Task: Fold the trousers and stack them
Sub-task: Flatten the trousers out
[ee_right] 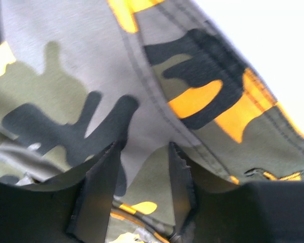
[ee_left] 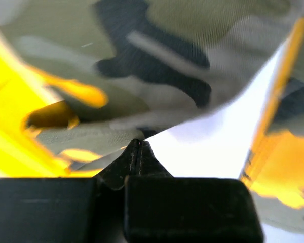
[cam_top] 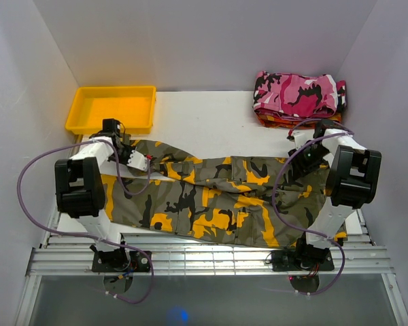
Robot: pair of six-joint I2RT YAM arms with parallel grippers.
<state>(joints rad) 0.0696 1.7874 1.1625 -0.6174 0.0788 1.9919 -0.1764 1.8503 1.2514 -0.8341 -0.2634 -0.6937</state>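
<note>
The white counter [cam_top: 211, 122] carries the trousers [cam_top: 217, 197] spread across its near half. A yellow tray [cam_top: 112, 109] lies far left; far right, an orange-red garment [cam_top: 275, 123] lies under a pink camouflage garment [cam_top: 299, 92].

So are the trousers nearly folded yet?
Not nearly. A pink camouflage garment already sits folded at the back. The trousers lie stretched along the table. The left gripper is shut at one end; the right gripper straddles cloth at the other end. Folding them short and stacking is left.
</note>
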